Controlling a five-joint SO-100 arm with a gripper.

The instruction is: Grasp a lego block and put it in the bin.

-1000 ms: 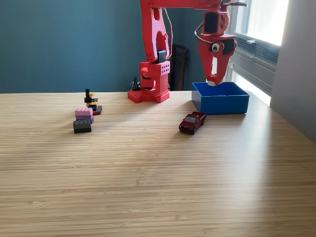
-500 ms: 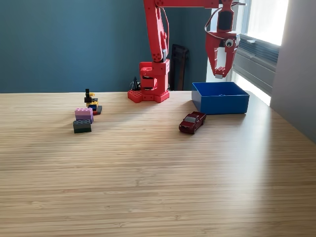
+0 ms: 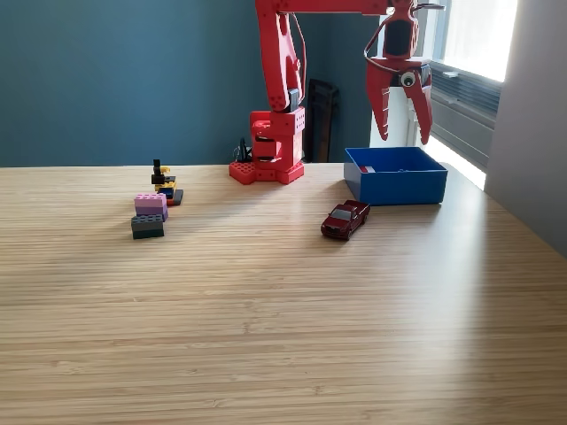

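One small red-and-white lego block [image 3: 368,168] lies inside the blue bin [image 3: 395,187]; above it the gripper [image 3: 404,138] hangs with jaws spread and empty, apparently just after release

The arm [image 3: 282,84] ran off the top edge, so its upper links could not be seen, and a dark thing [image 3: 321,119] behind its base [image 3: 269,152] was half hidden and too dim to name. The bin [image 3: 396,186] kept most of its floor behind its near wall, with only a small red-and-white bit [image 3: 368,168] showing at its 10 o'clock corner, too small to tell. The small pile [image 3: 165,184] at 12 o'clock of the pink block [image 3: 150,205] was too tiny to sort into parts.
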